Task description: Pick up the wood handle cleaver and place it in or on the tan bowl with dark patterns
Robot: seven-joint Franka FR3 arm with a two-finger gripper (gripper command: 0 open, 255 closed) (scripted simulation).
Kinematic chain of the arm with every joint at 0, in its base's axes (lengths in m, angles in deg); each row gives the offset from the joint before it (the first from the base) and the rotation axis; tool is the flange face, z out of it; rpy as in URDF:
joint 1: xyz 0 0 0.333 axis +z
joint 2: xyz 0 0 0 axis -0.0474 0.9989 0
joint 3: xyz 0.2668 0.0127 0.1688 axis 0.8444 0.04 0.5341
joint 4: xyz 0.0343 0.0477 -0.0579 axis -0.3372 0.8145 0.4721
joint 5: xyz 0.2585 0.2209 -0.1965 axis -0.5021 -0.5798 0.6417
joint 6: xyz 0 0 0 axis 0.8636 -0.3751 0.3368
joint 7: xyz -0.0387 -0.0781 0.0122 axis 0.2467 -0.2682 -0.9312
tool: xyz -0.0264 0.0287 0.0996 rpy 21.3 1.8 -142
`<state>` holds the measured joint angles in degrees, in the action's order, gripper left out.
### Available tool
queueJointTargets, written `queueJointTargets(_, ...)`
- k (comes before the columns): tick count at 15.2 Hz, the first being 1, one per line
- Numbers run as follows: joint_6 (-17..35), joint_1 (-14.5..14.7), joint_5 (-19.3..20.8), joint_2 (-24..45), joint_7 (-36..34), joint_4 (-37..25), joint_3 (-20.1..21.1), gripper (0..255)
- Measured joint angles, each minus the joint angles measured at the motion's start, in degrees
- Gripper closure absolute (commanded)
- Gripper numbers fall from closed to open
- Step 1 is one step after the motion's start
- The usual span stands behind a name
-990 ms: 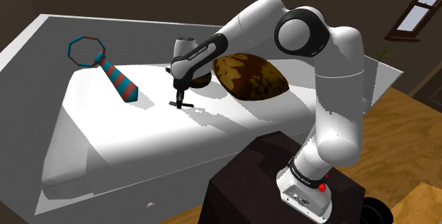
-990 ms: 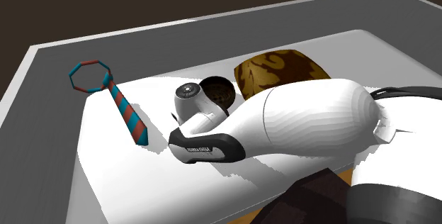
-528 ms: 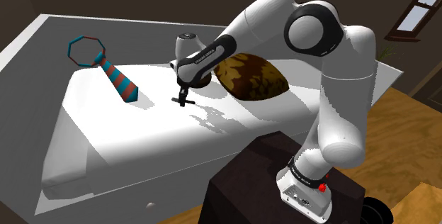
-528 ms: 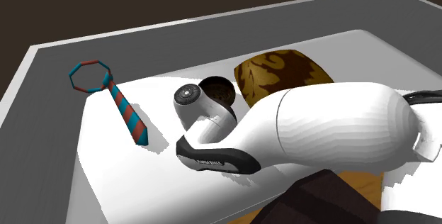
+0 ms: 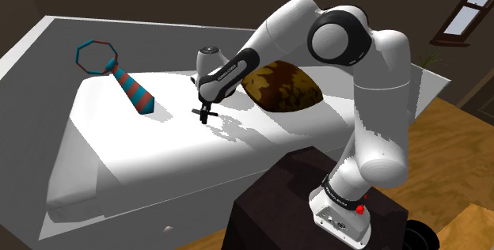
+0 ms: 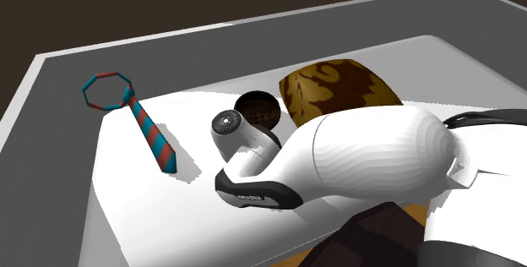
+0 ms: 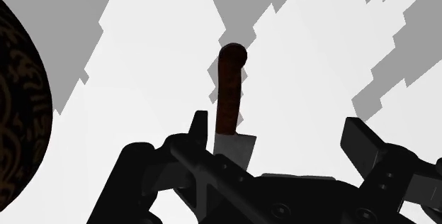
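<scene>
In the wrist view a cleaver [image 7: 228, 95] with a brown wooden handle lies flat on the white surface. Its blade end sits just in front of one finger [image 7: 195, 125] and its handle points away. My gripper [image 7: 276, 136] is open above it, fingers wide apart and touching nothing. In the shoulder view the gripper [image 5: 204, 112] hangs low over the white bed top [image 5: 142, 153]. A dark round bowl [image 6: 258, 107] with fine tan patterns stands close behind the hand, and its side [image 7: 18, 116] shows beside the gripper.
A red-and-teal striped tie [image 5: 119, 74] with a loop lies toward the shoulder view's left. A large brown blotched cushion [image 5: 281, 85] rests just beyond the bowl. The dark stand [image 5: 285, 201] is at the lower right, with wood floor beyond.
The fingers were open a second ago and still stand open. The hand has shifted slightly toward the bowl, and the elbow is in about the same place.
</scene>
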<state>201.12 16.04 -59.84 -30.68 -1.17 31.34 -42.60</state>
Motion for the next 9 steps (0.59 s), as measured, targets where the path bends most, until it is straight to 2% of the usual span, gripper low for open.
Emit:
queueJointTargets(5,0.1,0.0,0.0,0.1,0.0,0.0,0.0,0)
queueJointTargets(6,0.2,0.0,0.0,0.1,0.0,0.0,0.0,255)
queueJointTargets(9,-0.5,0.2,-0.1,-0.2,0.1,0.0,0.3,255)
